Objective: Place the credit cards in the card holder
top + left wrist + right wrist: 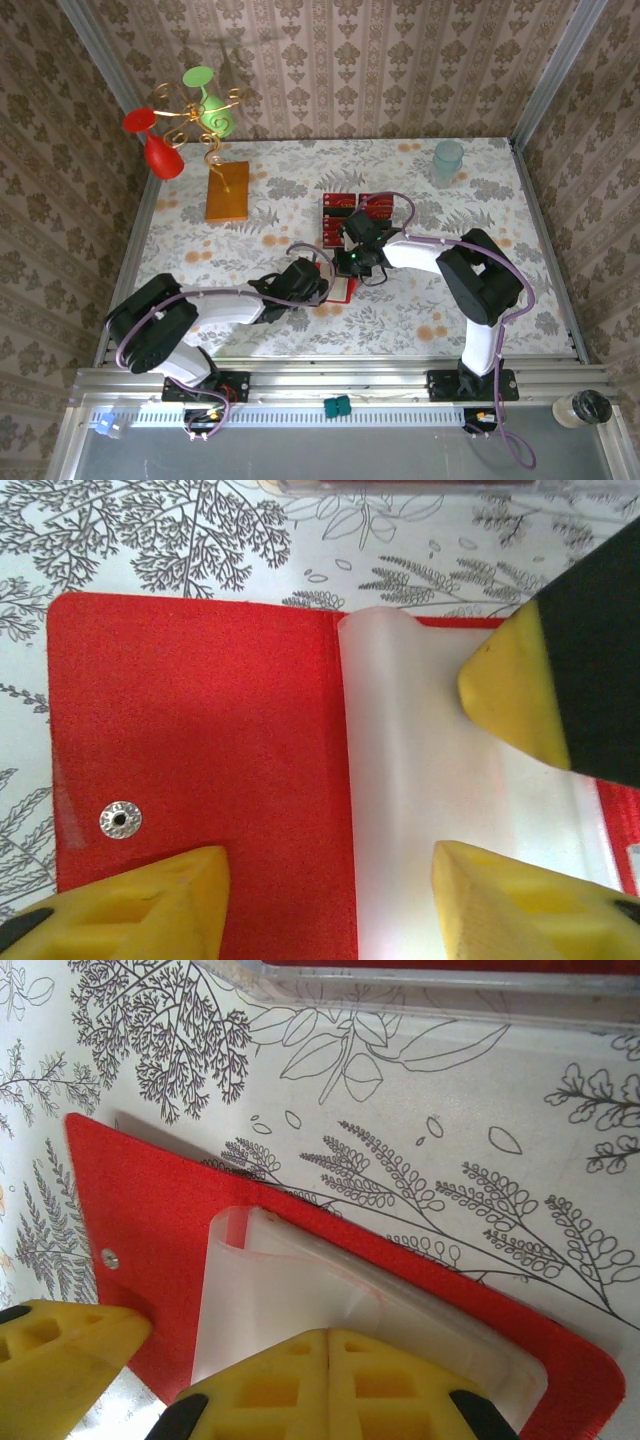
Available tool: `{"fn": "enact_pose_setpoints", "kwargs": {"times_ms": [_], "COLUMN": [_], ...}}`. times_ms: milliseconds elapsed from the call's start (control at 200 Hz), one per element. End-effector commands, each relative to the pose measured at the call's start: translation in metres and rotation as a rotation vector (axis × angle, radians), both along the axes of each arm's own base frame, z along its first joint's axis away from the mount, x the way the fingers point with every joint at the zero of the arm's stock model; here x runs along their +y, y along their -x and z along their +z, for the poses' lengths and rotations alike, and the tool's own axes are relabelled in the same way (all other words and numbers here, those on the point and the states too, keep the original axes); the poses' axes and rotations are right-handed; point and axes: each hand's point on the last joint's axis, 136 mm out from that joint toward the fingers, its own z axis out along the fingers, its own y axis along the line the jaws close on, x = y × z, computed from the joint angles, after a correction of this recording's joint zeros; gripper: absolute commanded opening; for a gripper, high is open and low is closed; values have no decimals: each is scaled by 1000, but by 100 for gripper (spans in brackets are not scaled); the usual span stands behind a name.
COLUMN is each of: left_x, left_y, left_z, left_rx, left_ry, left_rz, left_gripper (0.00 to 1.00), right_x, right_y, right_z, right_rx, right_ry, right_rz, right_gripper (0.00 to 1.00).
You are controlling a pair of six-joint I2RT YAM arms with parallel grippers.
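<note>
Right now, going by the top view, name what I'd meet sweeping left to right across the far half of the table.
red goblet → orange-brown slab → credit cards → pale blue cup

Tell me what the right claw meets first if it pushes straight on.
The card holder: its clear pocket lies right at the tips of the shut right claw, probably in contact.

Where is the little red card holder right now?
In the top view, the card holder lies open near the middle of the table, between the left gripper and right gripper, just nearer than the credit cards.
</note>
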Motion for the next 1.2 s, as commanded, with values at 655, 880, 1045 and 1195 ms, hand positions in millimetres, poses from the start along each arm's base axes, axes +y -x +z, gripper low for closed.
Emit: {"fn": "enact_pose_setpoints", "kwargs": {"times_ms": [655,880,1045,1195], "left_x": [8,9,9,9], "left_y": [5,5,6,6], "left_z": [-9,-8,-8,-7], "left_rx": [14,10,11,10], "left_ry": [-26,-20,-20,-15], "left_rz": [19,23,22,21], "left_gripper": [43,43,43,43], "right_x": [-2,6,10,15], "right_y": [0,-3,-3,-3], "right_z": [17,5,2,10], "right_rx": [9,42,56,55], "right_ry": [-69,-83,-101,-134], "right_rz": [-63,-59,-57,-44], "right_gripper": [51,51,51,52]}}
